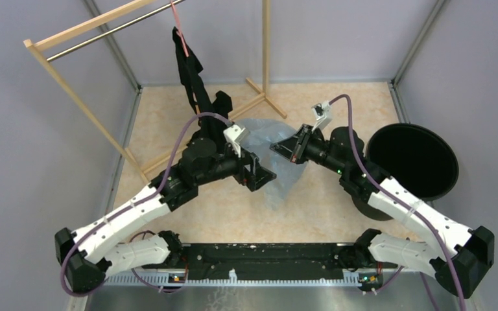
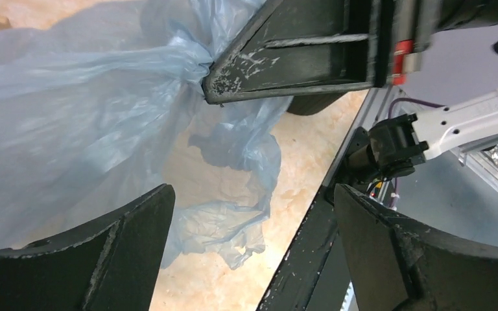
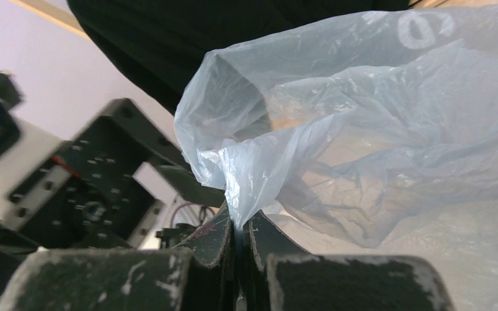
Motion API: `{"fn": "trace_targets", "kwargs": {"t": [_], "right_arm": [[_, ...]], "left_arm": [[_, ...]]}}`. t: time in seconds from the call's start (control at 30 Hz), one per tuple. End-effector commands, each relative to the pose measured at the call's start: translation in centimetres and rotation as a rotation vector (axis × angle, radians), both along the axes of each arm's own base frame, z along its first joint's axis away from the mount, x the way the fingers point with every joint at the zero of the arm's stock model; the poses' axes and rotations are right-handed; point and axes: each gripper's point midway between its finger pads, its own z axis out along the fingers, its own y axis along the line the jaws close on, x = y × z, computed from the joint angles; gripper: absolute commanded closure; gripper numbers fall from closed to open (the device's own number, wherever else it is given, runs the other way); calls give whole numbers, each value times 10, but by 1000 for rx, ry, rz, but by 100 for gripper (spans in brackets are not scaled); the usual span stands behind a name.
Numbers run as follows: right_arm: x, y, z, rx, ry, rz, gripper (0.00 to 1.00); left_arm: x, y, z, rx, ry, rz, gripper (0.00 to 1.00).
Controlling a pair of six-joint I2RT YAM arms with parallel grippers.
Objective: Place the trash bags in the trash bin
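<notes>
The trash bag [image 3: 363,129] is behaving as very light, limp film: it is draping and creasing under its own weight, and would likely slip, stretch or tear if tugged from a single thin edge. A bunched fold or the gathered mouth looks like the safest place to take it, since flat film offers the fingers almost nothing.

The right gripper [image 3: 240,227] is doing just that, with its jaws pressing together on a twisted pinch of the bag's edge. The rest is ballooning open above the fingers in the right wrist view. The left gripper [image 2: 253,194] is standing with its jaws wide apart, holding nothing, with the film lying just beyond its fingertips.

The bag is showing pale blue, see-through and heavily wrinkled, with the marbled table [image 1: 337,103] visible through it. It is hanging between the two grippers at mid-table, well apart from the black trash bin [image 1: 452,162] on the right. Its lower end is probably trailing on the table, though the overhead view is too soft to be sure.
</notes>
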Motion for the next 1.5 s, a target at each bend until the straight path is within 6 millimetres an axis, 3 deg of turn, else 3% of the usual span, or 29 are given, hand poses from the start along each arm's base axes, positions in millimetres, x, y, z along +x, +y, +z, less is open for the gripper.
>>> {"fn": "trace_targets", "kwargs": {"t": [0.0, 0.13, 0.3, 0.43, 0.53, 0.63, 0.8, 0.87, 1.03, 1.13, 1.3, 1.47], "right_arm": [[-4, 17, 44, 173, -37, 62, 100], [-6, 23, 43, 198, -19, 91, 100], [-8, 21, 33, 181, -4, 93, 100], [-8, 9, 25, 118, -13, 51, 95], [-10, -4, 21, 36, -39, 19, 82], [-11, -26, 16, -112, -94, -30, 62], [-21, -77, 31, -369, -258, -91, 30], [-21, -108, 38, -463, -293, -180, 22], [-17, -208, 54, -649, -277, -604, 17], [-18, -249, 52, -768, -219, -786, 17], [-11, -267, 24, -990, -94, -888, 19], [-5, -252, -16, -1027, -35, -820, 21]], "left_arm": [[15, -18, 11, -21, -22, 1, 2], [41, -21, 4, 14, 11, 113, 15], [57, -18, -3, 31, 44, 205, 50], [56, -7, -11, 47, 47, 244, 78], [57, 6, -18, 63, 34, 291, 90], [56, 14, -28, 90, 40, 316, 97], [57, 23, -41, 117, 63, 357, 100], [58, 23, -43, 118, 66, 364, 100], [57, 22, -45, 116, 80, 361, 100], [55, 22, -47, 111, 93, 357, 100], [50, 23, -49, 105, 114, 349, 100], [47, 31, -44, 100, 106, 366, 100]]}}
